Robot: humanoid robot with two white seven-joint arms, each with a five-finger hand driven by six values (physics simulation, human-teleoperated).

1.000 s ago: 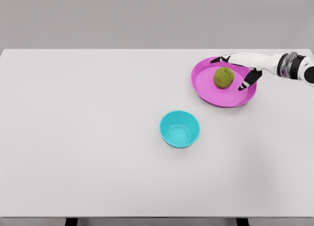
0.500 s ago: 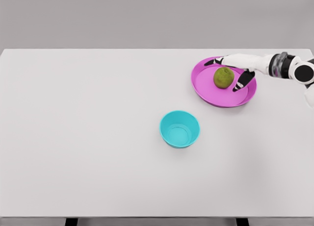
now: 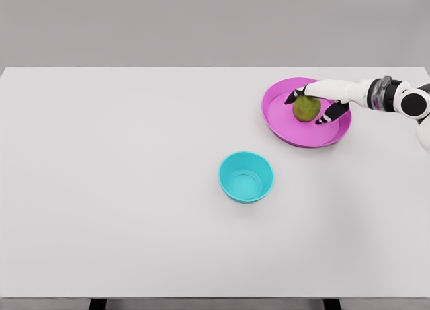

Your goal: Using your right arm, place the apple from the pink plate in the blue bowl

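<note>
Here, the grasping step is seen under way: the apple is being enclosed by the right hand while it sits on the pink plate, which lies at about two o'clock on the white tabletop. The white forearm is brought in from the right edge, at three o'clock of the plate. The fingers are curled partway around the fruit, dark tips being visible at its far side near eleven o'clock and at its near side around four o'clock; they appear to touch or nearly touch the skin, though a firm hold cannot be confirmed from this view. The apple is judged not yet lifted, since it is seen low within the plate's rim.

The blue bowl is found near the middle of the tabletop, at roughly seven o'clock from the plate and well apart from it, upright and with nothing visible inside. The left arm is not shown.

For the next move, the closing of the fingers would have to be completed, then the fruit raised clear of the rim and carried toward seven o'clock until it is held above the bowl's opening. A round, smooth fruit is likely to roll if it is pinched off-centre, so an even wrap is called for.
</note>
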